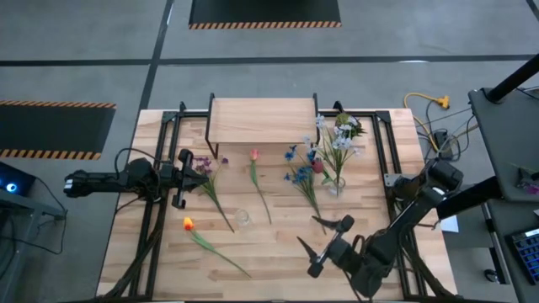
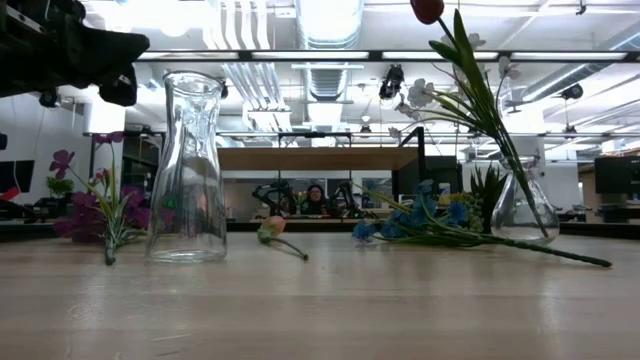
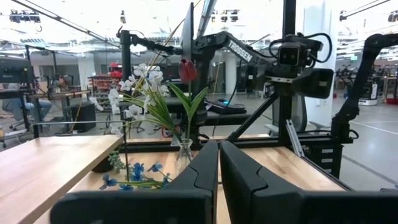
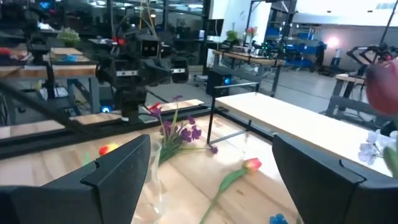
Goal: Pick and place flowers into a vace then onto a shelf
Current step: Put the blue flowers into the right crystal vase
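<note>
Right gripper [image 1: 323, 236] hangs wide apart and empty near the table's front edge, left gripper [image 1: 180, 179] pinched shut at the left edge, flowers [image 1: 258, 183] strewn mid-table before the shelf [image 1: 261, 120] — a careless sweep could topple the clear vase [image 1: 243, 218].

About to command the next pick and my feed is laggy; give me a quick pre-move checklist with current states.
1. Right gripper open, nothing held: ok.
2. Left gripper shut, empty, by the purple flower: ok.
3. Empty vase upright: ok.
4. Second vase upright with flowers in it: ok.
5. Shelf top bare: ok.
6. Pink, orange and blue flowers all on the table: ok.
</note>
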Robot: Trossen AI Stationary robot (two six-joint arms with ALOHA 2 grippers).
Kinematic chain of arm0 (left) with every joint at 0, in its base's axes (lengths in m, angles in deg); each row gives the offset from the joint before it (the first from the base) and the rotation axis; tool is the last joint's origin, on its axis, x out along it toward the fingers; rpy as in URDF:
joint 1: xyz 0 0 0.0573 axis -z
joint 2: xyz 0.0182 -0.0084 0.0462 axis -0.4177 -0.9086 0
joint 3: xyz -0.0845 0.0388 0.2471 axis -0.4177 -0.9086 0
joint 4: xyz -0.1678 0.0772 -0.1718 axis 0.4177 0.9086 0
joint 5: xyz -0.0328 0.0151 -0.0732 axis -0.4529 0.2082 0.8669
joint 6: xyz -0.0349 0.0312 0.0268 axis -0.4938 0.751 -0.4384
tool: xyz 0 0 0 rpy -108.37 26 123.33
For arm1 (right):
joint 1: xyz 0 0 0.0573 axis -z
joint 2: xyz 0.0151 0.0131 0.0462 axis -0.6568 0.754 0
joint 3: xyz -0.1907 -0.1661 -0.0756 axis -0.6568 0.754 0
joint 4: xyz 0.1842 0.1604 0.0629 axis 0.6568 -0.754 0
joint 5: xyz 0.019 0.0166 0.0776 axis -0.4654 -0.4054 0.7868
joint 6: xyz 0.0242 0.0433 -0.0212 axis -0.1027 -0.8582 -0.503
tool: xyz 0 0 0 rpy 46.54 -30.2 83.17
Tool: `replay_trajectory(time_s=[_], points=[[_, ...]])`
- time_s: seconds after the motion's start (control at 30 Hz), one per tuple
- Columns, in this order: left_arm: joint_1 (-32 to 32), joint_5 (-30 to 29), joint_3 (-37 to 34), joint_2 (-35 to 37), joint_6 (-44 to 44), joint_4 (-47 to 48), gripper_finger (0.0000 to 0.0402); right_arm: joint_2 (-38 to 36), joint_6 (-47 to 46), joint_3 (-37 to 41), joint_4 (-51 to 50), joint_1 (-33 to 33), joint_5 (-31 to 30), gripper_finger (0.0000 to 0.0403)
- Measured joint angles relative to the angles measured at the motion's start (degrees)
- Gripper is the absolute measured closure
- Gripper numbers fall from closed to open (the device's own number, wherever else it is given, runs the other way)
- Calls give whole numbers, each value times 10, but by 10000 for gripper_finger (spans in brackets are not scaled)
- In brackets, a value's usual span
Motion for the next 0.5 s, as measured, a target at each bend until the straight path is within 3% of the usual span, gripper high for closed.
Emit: replay_trajectory(time_s=[0.1, 0.2, 0.4, 0.5], points=[[0, 0, 0, -1, 0, 1, 402, 3, 0, 15, -1, 0, 4, 76], [0, 0, 0, 0, 0, 1, 402, 3, 1, 46, -3, 0, 50, 76], [0, 0, 0, 0, 0, 1, 402, -2, -75, 111, 4, 17, 299, 76], [0, 0, 0, 0, 0, 1, 402, 1, -143, 132, -3, 37, 337, 76]])
